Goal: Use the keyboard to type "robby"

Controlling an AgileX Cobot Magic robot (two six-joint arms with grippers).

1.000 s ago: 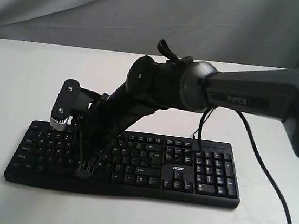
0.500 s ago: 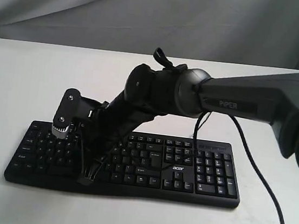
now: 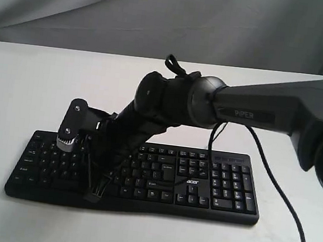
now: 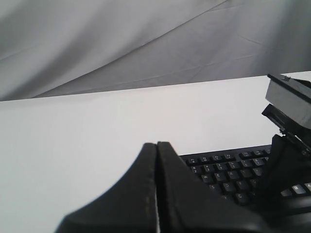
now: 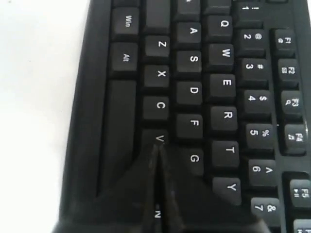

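The black keyboard [image 3: 200,186] lies flat on the white table, with the acer logo to the left of its number pad. My right arm reaches across to the keyboard's left half. The right gripper [image 3: 94,194] is shut and points down at the bottom letter row. In the right wrist view its closed tip [image 5: 156,148] sits just past the V key [image 5: 159,138], with N showing behind it. The left gripper [image 4: 157,144] is shut on nothing and hangs beyond the keyboard's [image 4: 223,170] left end. It does not show in the exterior view.
A thin black cable [image 3: 284,198] hangs in a loop from the right arm down to the front right. Grey cloth [image 3: 104,8] hangs behind the table. The right arm's wrist block [image 4: 289,104] shows in the left wrist view above the keys.
The right arm has lowered and its shut gripper tip has slid toward the keyboard's front rows. Over the last half second it barely moved.
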